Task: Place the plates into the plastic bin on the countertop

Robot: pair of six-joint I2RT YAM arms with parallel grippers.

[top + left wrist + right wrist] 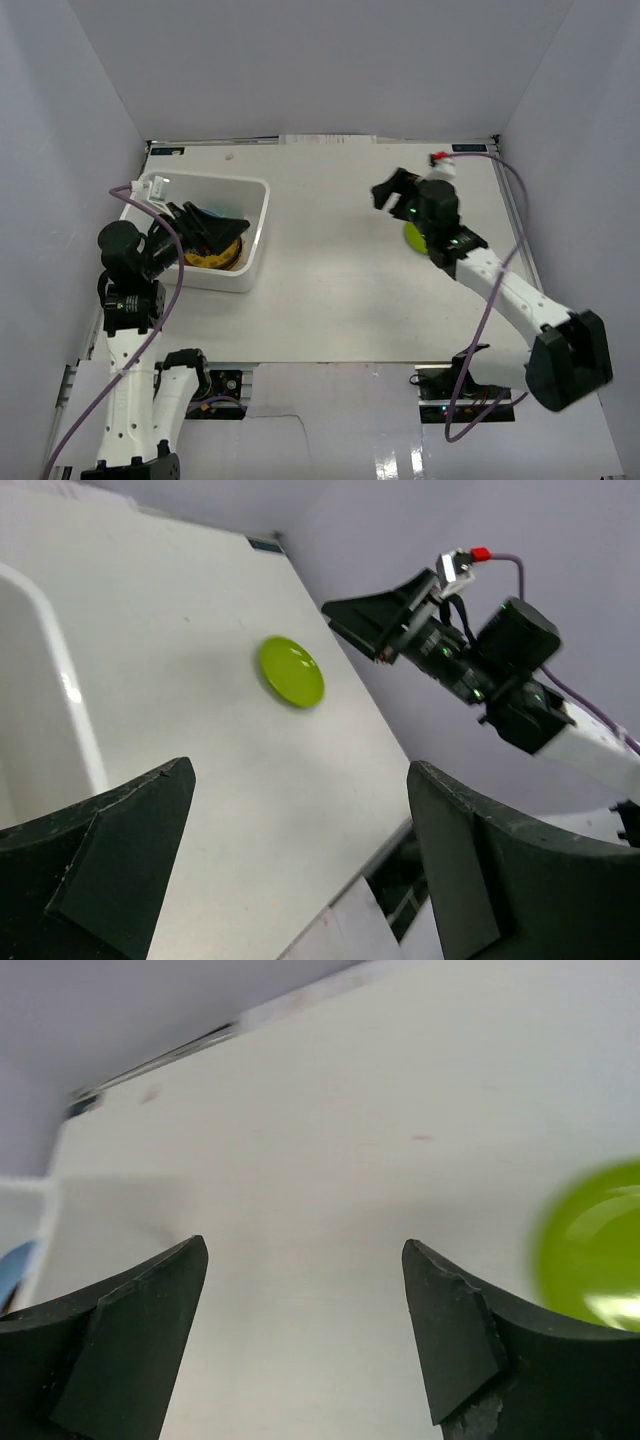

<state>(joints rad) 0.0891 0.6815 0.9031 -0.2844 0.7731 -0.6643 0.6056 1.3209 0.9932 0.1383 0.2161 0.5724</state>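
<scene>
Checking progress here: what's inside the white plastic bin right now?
A gold plate lies in the plastic bin. The left gripper hangs over it, hiding part of what else is inside.

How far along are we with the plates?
Mostly done: the plastic bin holds stacked plates, a gold plate showing. Nothing is in hand: the left gripper, at the bin, and the right gripper are open and empty. Left to do: the lime green plate, alone on the countertop.

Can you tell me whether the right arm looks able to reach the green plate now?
Probably yes: the green plate lies alone on bare table, close by the right arm's open jaws.
</scene>
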